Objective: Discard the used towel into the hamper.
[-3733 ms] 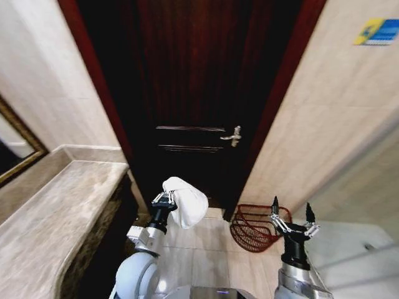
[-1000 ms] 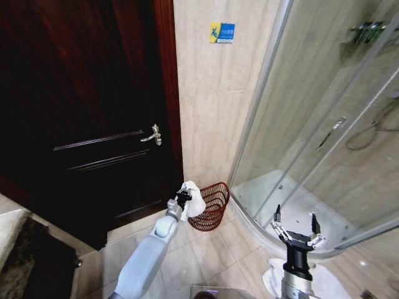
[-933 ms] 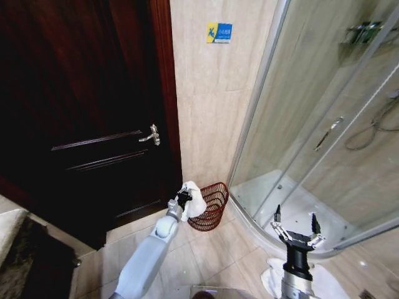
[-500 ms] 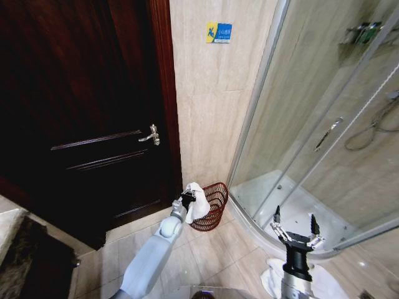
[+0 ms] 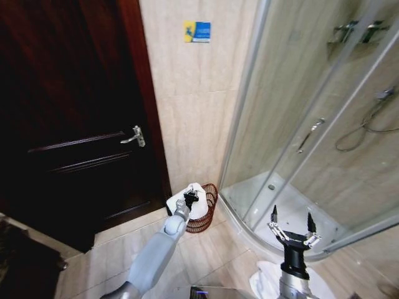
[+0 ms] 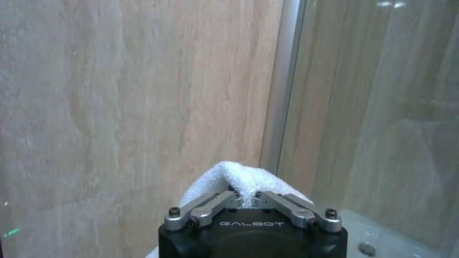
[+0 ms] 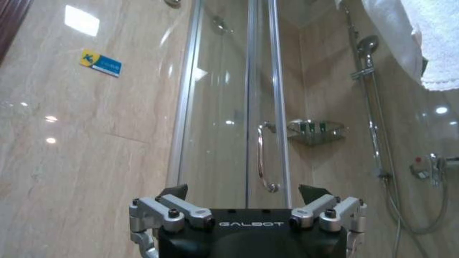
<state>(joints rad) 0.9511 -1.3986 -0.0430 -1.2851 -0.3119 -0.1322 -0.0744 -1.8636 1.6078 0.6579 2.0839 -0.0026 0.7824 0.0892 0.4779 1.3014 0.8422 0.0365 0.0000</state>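
The used towel [image 5: 181, 204], a white bundle, hangs in my left gripper [image 5: 191, 198], which is shut on it at the end of the outstretched left arm. It sits over the near rim of the hamper [image 5: 198, 225], a small reddish-brown wire basket on the floor against the tiled wall. From the left wrist, the towel [image 6: 231, 178] bulges out past the shut fingertips of the left gripper [image 6: 245, 194]. My right gripper [image 5: 292, 229] stands upright low on the right, open with nothing in it. The right wrist view also shows the right gripper [image 7: 244, 201] open.
A dark wooden door [image 5: 75, 124] with a lever handle [image 5: 135, 136] stands left of the hamper. Right of it curves a glass shower enclosure [image 5: 299, 124] with a raised white tray [image 5: 262, 196]. A white cloth [image 5: 265, 277] lies on the floor by my base.
The head camera has swung to the right, so the whole picture shifted left. My left arm has carried the towel from beside the hamper's left edge to over its rim.
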